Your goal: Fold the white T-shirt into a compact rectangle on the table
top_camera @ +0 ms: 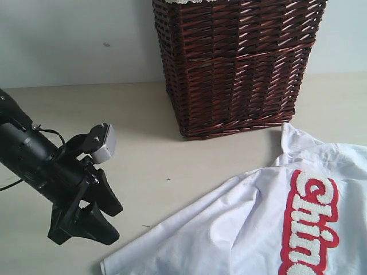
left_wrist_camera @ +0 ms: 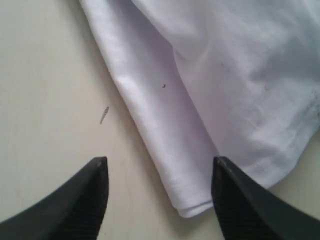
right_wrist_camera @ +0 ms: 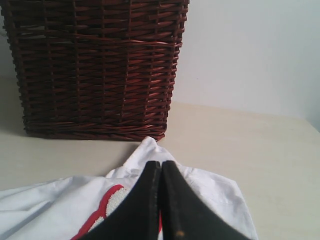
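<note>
**Left tool open at the shirt's corner, right tool closed by the lettering**

Nearest the camera, at the front left of the surface point(top_camera: 149, 154), the left tool point(top_camera: 85, 226) hangs on its black arm, angled down toward the cloth. Its jaws stand apart and hold nothing. In the left wrist view the two dark fingers point(left_wrist_camera: 75, 200) frame a rounded, doubled-over corner of the white T-shirt point(top_camera: 246, 229), which lies flat between them. One finger is over bare surface and the other is at the cloth's edge. A short dark streak point(left_wrist_camera: 104, 115) marks the surface just beside the folded edge.

The T-shirt spreads from that corner across the front right of the surface, loosely creased, and runs out of the exterior view at the front and right. Its fuzzy white lettering point(top_camera: 312, 223), outlined in red, shows on the right part.

Behind it, at the back edge of the surface against the pale wall point(top_camera: 69, 40), stands the dark brown wicker basket point(top_camera: 235, 63). A point of the shirt reaches the basket's foot, but I cannot tell whether it touches.

The right tool point(right_wrist_camera: 160, 163) appears only in its own wrist view. Its jaws are pressed together, with no cloth visible between them. It sits over the shirt beside the red lettering and points toward the basket.
</note>
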